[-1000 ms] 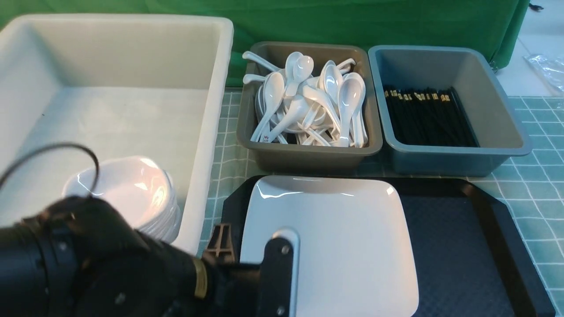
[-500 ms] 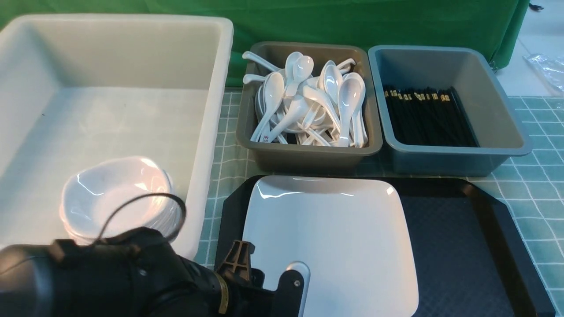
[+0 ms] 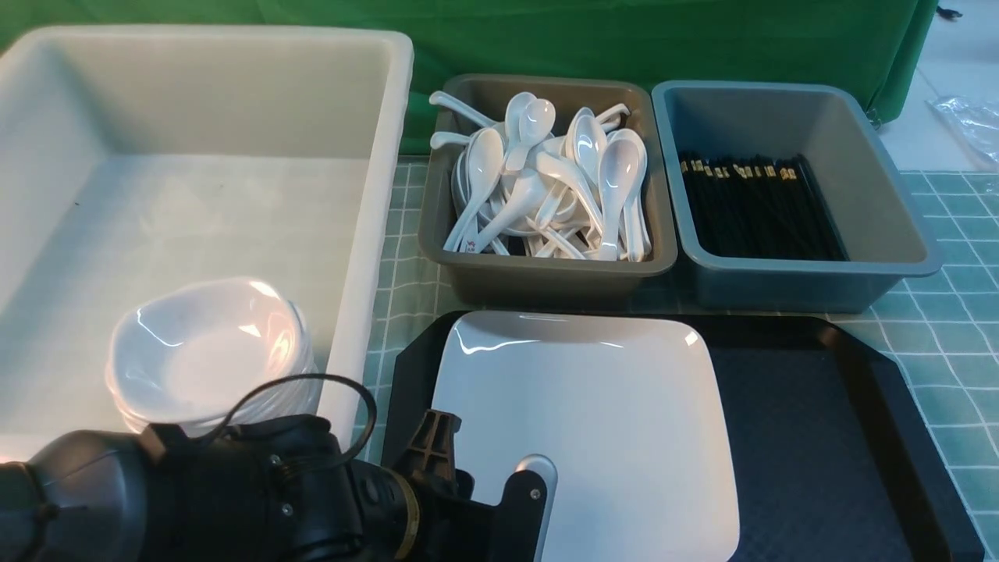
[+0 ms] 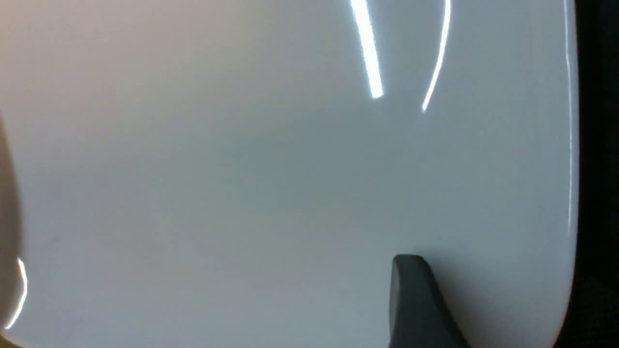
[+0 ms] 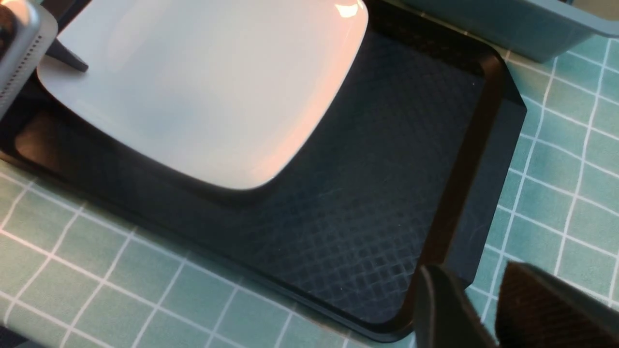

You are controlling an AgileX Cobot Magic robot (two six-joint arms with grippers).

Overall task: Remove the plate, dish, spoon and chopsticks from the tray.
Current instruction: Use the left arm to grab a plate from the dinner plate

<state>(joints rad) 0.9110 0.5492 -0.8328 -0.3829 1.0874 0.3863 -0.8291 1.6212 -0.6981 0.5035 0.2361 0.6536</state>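
Tub of white plastic (image 3: 367,195), one, holds one stack of small dishes (image 3: 207,343); one black tray (image 3: 819,437) carries one square plate (image 3: 593,406) on its left half; behind, one brown-grey tub (image 3: 546,277) holds heaped spoons (image 3: 546,187); one blue-grey tub (image 3: 882,195) holds bundled chopsticks (image 3: 753,207); left gripper (image 3: 484,468) sits at the plate's near-left corner, grip impossible to tell; right gripper (image 5: 469,270), slightly parted, holds nothing.

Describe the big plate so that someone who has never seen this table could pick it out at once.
Find the wide black tray nearest the robot. The plate lies on the tray's left half. It is a large, flat, glossy white square with rounded corners, far bigger than the small white dishes stacked in the white tub beside it.
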